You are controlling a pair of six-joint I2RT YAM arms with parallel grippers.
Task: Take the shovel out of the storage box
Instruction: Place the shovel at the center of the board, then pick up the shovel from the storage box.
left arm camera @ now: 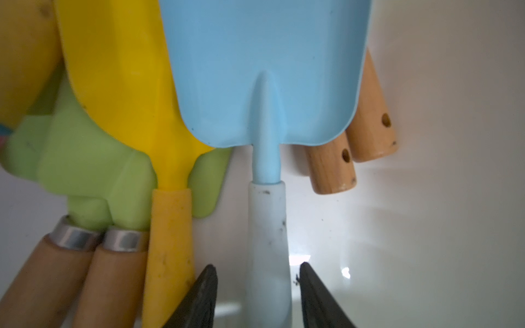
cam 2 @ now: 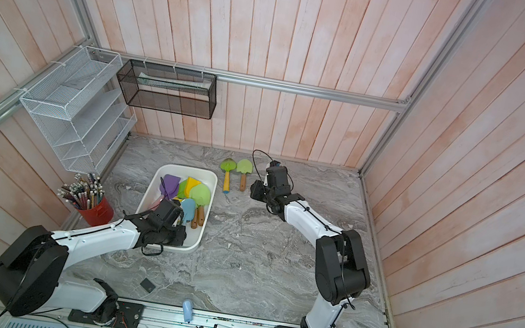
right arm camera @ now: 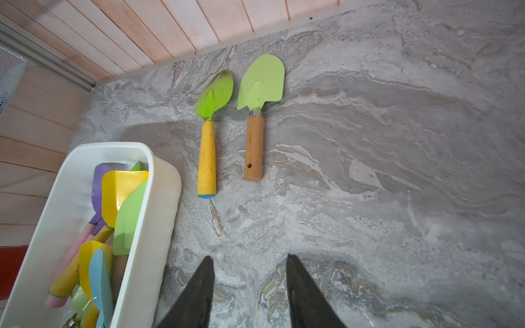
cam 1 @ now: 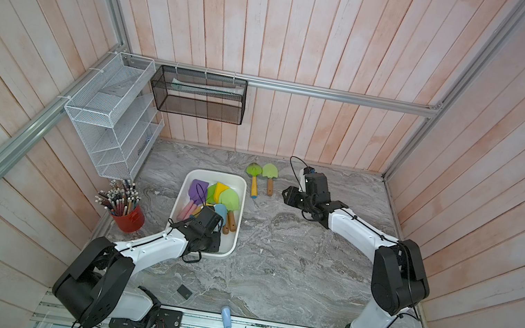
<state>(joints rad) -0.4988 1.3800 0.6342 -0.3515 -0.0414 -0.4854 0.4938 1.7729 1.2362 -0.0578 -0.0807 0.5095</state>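
The white storage box (cam 1: 236, 229) sits left of the table's middle in both top views and holds several toy shovels. A blue shovel (left arm camera: 264, 56) with a pale handle (left arm camera: 268, 227) lies on top, beside a yellow shovel (left arm camera: 122, 85) and green ones. My left gripper (left arm camera: 257, 265) is down inside the box, open, with its fingers either side of the pale handle and a thin gap on each side. My right gripper (right arm camera: 250, 257) hangs open over bare table right of the box (right arm camera: 147, 227), holding nothing.
Two green shovels (cam 1: 254, 178) (cam 1: 269, 177) lie side by side on the table by the box's back right corner. A red cup of pencils (cam 1: 129, 218) stands left of the box. A white wire rack (cam 1: 109, 116) and a black mesh basket (cam 1: 198, 95) hang on the walls.
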